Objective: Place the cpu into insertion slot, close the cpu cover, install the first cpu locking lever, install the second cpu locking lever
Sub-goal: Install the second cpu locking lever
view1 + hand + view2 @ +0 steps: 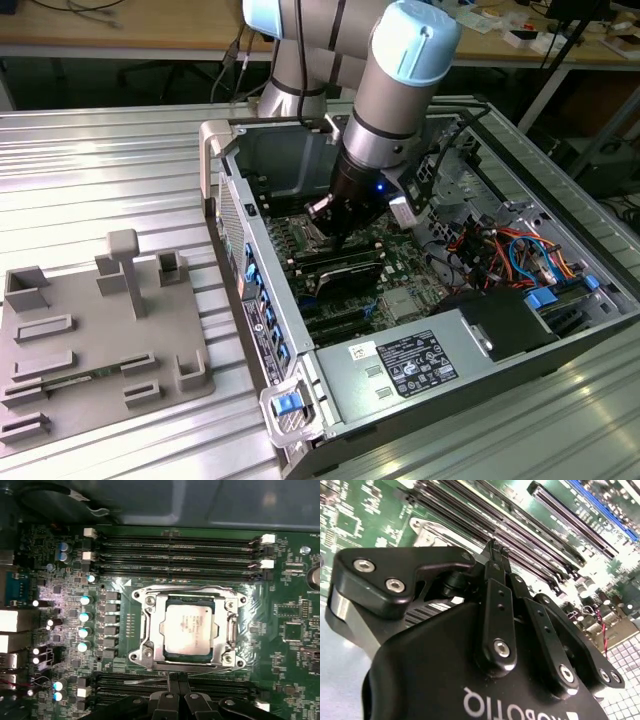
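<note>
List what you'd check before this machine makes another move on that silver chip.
1. Chip seated: ok. The cpu lies flat and square in the opening of the cpu cover.
2. Cover down: ok. It lies flat around the chip.
3. Levers latched: cannot tell. The locking levers run along two edges of the cover, but their hooks are not clear.
4. Hand closed: ok. The hand has its fingers together in both wrist views, just beside the cover.
5. Hand clear of the memory slots: cannot tell. It hangs over them; contact is not visible.
</note>
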You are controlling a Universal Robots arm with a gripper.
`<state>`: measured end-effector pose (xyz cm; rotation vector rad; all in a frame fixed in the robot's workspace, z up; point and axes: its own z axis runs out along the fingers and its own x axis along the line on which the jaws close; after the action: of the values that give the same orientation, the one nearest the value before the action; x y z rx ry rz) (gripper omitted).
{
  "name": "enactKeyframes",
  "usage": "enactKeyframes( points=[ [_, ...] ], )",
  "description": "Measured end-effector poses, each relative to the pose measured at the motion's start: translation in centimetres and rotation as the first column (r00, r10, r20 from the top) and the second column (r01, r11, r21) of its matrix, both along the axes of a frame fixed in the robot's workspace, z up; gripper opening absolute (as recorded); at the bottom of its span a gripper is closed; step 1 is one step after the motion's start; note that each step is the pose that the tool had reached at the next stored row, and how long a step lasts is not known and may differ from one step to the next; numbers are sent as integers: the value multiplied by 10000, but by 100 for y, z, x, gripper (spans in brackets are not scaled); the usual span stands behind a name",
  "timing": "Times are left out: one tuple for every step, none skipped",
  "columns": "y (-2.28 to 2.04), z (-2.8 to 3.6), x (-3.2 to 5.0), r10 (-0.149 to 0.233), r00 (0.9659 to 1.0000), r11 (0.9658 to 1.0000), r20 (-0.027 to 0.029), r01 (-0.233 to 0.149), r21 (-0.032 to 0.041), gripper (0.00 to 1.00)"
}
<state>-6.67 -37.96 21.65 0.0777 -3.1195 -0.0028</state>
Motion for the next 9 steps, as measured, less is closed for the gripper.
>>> enactKeyframes(
  points=[
    [0,-6,-18,1,10000,10000,-1,-1,-1,11],
    [-1,-9,-29,0,10000,10000,-1,0,-2,11],
    [-1,-12,-40,0,10000,10000,-1,0,-2,11],
    [-1,-16,-51,0,10000,10000,-1,0,-1,11],
    [-1,-17,-63,0,10000,10000,-1,0,-2,11],
    [-1,-21,-87,-1,10000,10000,-1,1,-1,11],
    [0,-23,-101,-1,10000,10000,0,1,0,11],
    [0,-27,-123,0,10000,10000,0,0,-1,11],
    [0,-32,-152,1,10000,10000,0,-1,0,11]
  ],
)
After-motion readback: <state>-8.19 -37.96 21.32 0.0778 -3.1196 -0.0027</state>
